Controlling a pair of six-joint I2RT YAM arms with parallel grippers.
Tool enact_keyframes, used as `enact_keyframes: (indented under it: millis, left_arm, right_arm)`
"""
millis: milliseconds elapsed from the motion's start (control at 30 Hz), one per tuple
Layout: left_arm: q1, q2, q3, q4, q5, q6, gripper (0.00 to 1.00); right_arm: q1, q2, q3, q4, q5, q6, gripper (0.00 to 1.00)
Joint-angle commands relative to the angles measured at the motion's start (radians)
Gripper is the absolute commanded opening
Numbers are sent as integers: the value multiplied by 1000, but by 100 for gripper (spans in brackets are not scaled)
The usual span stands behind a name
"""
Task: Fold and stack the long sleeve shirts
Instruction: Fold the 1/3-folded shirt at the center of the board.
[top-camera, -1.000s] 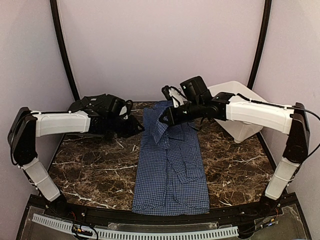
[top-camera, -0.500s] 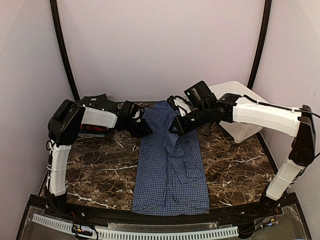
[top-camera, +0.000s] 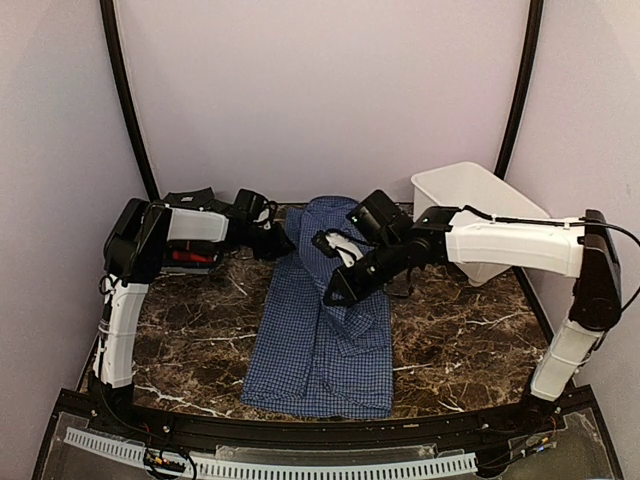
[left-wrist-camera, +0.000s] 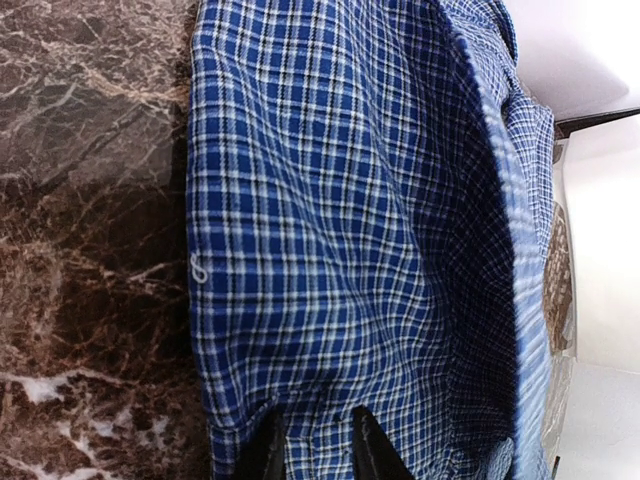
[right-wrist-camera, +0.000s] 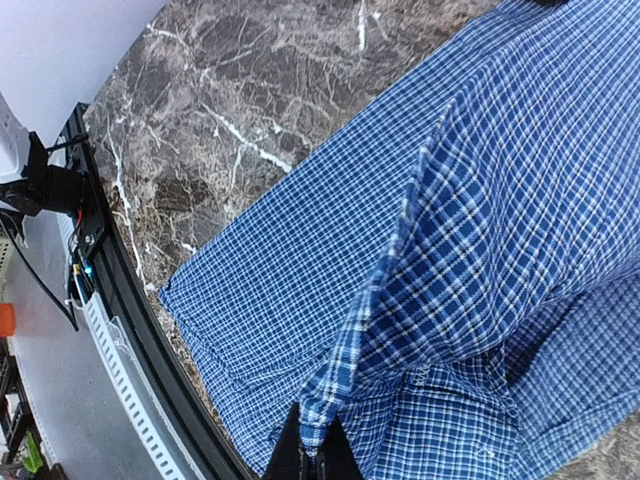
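Dark marble table (top-camera: 200, 340), pale walls, white basket (top-camera: 470, 190) at far right.

Overhead: blue shirt (top-camera: 320, 350) lies down the centre, now skewed, its hem slid leftward since a second ago; left gripper (top-camera: 278, 243) has swung in to the far-left edge; right gripper (top-camera: 335, 290) has dragged the cloth it holds nearer.

Left wrist: jaws narrowed, check cloth between the fingers (left-wrist-camera: 372, 455); a grip, I judge.

Right wrist: jaws fully closed, pinching a raised fold edge.

Fold well under way; folded shirts stacked at back left.
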Motion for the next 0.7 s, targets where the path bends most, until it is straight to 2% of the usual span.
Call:
enact_keyframes:
  millis: [0,367,667]
  left_arm:
    - [15,19,37,-110,-7,24,24]
    - [16,-124,61,-210,-66,86,31]
    - [21,-269,-80,-244,-70,72,36]
  right_arm:
    - [34,114,40,60,-91,54,0]
    - [33,398,304,146,-127,171,0]
    - [41,454,370,147,-155,160,0]
